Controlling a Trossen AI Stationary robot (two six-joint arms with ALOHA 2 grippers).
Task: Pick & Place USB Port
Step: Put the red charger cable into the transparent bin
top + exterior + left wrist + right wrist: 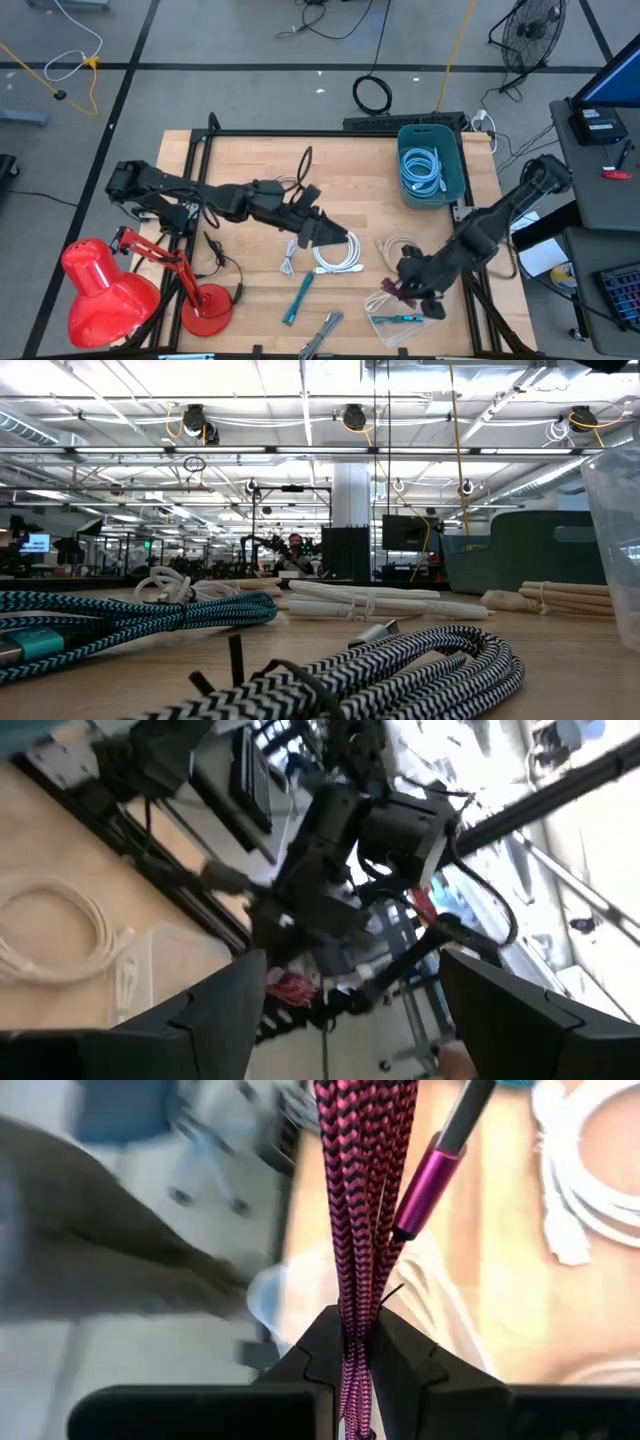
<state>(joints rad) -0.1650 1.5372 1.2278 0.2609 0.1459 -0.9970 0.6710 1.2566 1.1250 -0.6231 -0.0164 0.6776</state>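
The magenta braided USB cable (362, 1170), with a metallic magenta plug (428, 1180), is in my right gripper (352, 1348), which is shut on it near the table's near right part (405, 285). In the high view the cable (386, 291) shows just beside the fingers, above a clear plastic box (395, 322). My left gripper (345, 1020) is open and touches nothing. It hovers at the table's middle (325, 232), over a white cable coil (336, 256). A teal bin (432, 165) with light blue cables stands at the far right. My right gripper pinches several bundled strands of the magenta cable's coil (356, 1315) between its two fingers (400, 1365). The strands run straight out beyond the fingertips, with the plug alongside them. Whether the cable's far end touches the table, I cannot tell.
Loose cables lie about the table: a beige coil (397, 248), a teal braided one (297, 298), a black-and-white braided one (321, 336) and a small white one (289, 262). A red desk lamp (105, 290) stands at the near left corner. A black frame (330, 131) borders the table.
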